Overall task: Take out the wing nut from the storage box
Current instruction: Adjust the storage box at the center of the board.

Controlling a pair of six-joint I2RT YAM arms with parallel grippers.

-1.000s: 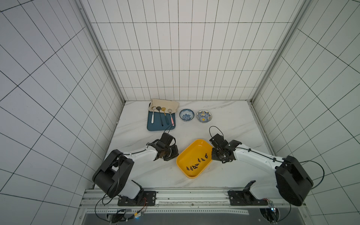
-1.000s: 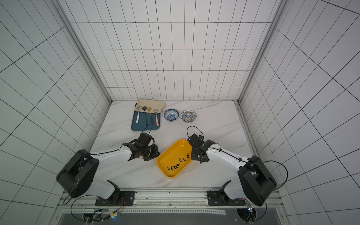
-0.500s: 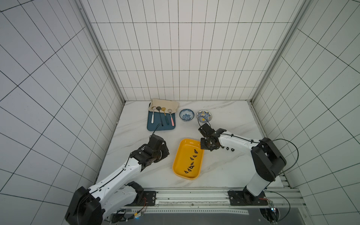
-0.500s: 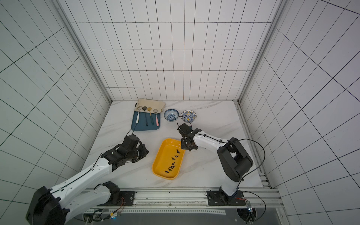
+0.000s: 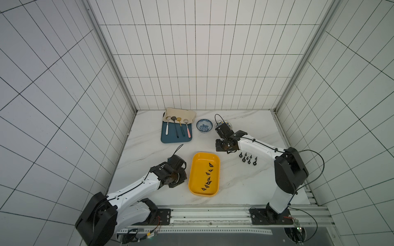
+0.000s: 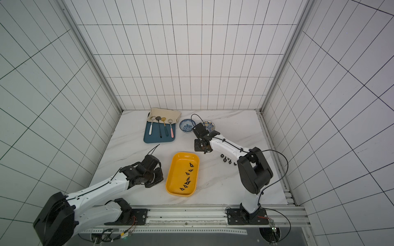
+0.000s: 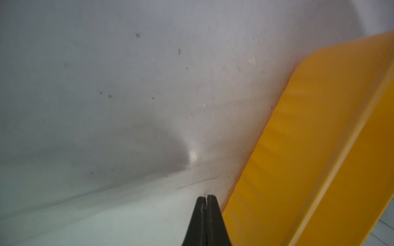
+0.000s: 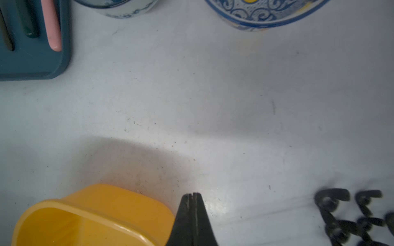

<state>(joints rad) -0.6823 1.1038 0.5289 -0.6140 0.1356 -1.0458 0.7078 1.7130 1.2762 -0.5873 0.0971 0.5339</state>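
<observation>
Top views both show the box (image 5: 198, 166) mid-table (image 5: 149, 149), long side running front to back. Wing nuts (image 5: 208, 176) lie in a ragged line on its floor, nearer the right wall. Loose nuts (image 5: 248, 159) sit clustered on the table to the right of the box, apart from it. The right arm hides part of the loose nuts (image 6: 228, 159) in a top view.

Left wrist view: left tool (image 7: 206, 197) is clenched with nothing between the jaws. Tips are low over the table, just beside the box outer wall (image 7: 298, 149). Can't tell if they touch it. From above, this arm sits on the left side of the box, about level with its front half.

Right wrist view: right tool (image 8: 193, 194) is also clenched and empty. Tips are over bare table, just beside a rounded box corner (image 8: 96, 204). Loose nuts (image 8: 341, 213) are close by and blurred. From above, this tool is past the far right corner of the box, between the box and the bowls.

Back of table:
- Blue tray (image 5: 170, 138) carries four spoons (image 5: 177, 127), bowls toward the wall.
- Beige cloth (image 5: 181, 111) lies at the tray's far end, under the spoon heads.
- Two patterned bowls stand to the right of the tray. The near one (image 5: 204, 125) is in full view; the right wrist covers part of the other (image 5: 223, 122).
</observation>
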